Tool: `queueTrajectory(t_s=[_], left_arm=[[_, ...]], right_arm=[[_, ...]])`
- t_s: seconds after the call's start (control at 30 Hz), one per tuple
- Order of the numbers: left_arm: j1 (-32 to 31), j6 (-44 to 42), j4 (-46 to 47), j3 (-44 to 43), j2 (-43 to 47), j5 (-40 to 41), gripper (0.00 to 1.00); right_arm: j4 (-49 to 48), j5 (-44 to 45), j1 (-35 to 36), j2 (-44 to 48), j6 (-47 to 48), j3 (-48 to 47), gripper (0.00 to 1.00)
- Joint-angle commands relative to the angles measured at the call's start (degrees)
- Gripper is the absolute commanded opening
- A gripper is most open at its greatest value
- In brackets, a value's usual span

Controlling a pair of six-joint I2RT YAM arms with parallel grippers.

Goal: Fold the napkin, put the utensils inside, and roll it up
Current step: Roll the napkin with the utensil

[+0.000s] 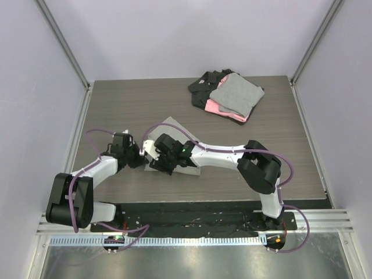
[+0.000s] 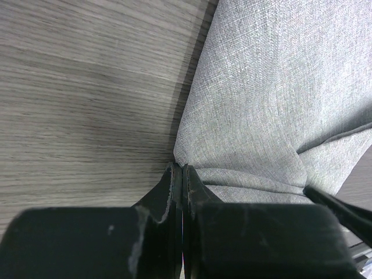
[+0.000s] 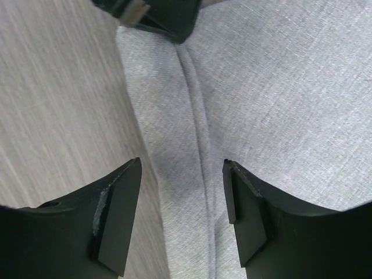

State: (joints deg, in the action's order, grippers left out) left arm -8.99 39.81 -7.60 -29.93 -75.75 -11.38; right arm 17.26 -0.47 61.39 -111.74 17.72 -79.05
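Observation:
The light-grey napkin (image 1: 173,127) lies on the wood table left of centre, partly under both grippers. My left gripper (image 1: 143,156) is shut, its tips pinching the napkin's near-left edge (image 2: 182,168), where the cloth (image 2: 273,104) bunches into a fold. My right gripper (image 1: 158,163) is open just above the napkin (image 3: 279,87), its jaws straddling a raised crease near the cloth's left edge (image 3: 181,164). The left gripper's tip shows at the top of the right wrist view (image 3: 168,23), at the far end of that crease. No utensils are in view.
A stack of black, pink and grey folded cloths (image 1: 229,96) sits at the back right of the table. Walls and metal posts enclose the table on three sides. The arm bases stand on a rail at the near edge (image 1: 192,224).

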Motion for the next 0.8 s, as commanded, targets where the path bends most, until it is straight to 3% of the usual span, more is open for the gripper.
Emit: queueTrajectory(t_s=[0.0, 0.4, 0.53, 0.6, 0.67, 0.77], left_arm=[[0.20, -1.32, -1.02, -1.88, -0.28, 1.18, 0.00], [0.12, -1.67, -1.81, -2.76, -0.72, 1.53, 0.00], [0.12, -1.76, -1.37, -2.85, -0.46, 1.01, 0.00], [0.12, -1.58, -0.93, -2.76, 0.07, 1.62, 0.00], [0.21, -1.49, -1.37, -3.81, 0.60, 2.41, 0.06], [0.29, -1.67, -3.47, -5.13, 2.26, 4.69, 0.26]], right_arm=[[-3.46, 2.23, -0.30, -1.54, 2.06, -0.58, 0.66], [-1.88, -1.55, -1.17, -4.79, 1.18, -0.85, 0.61], [1.28, -4.45, -2.76, -5.85, 0.13, -2.08, 0.37], [3.57, -6.64, -3.11, -5.85, 0.04, -2.08, 0.33], [6.19, -9.09, -3.29, -6.12, -0.31, -2.43, 0.29], [10.23, -13.13, -3.47, -7.25, -2.06, -3.65, 0.26]])
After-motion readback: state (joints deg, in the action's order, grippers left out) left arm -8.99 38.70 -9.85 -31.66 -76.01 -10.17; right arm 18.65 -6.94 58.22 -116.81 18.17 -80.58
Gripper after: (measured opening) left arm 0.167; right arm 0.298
